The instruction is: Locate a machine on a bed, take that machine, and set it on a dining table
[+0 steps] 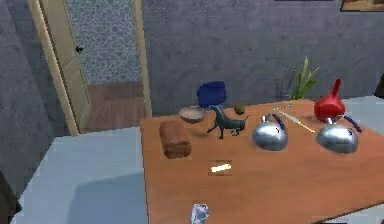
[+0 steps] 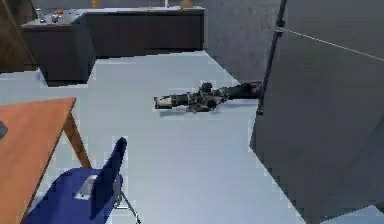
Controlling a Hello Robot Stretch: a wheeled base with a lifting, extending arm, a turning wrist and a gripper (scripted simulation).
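Note:
A wooden dining table (image 1: 270, 180) spreads across the forward view's middle and right. Its corner and one leg (image 2: 35, 135) also show at the arm side view's left. My gripper (image 2: 160, 102) is a dark body with thin fingers reaching leftward above pale floor in the arm side view's middle. Only bare floor lies at and behind its far end, so it holds nothing.
On the table stand a brown loaf (image 1: 175, 138), a pale pinkish bowl, a small dinosaur figure (image 1: 226, 122), two shiny metal kettles (image 1: 270, 133), a red watering can (image 1: 329, 103) and a glass (image 1: 200, 213). An open doorway (image 1: 105, 70) is at back left. A blue chair (image 2: 85, 190) and dark counters (image 2: 120, 32) stand nearby.

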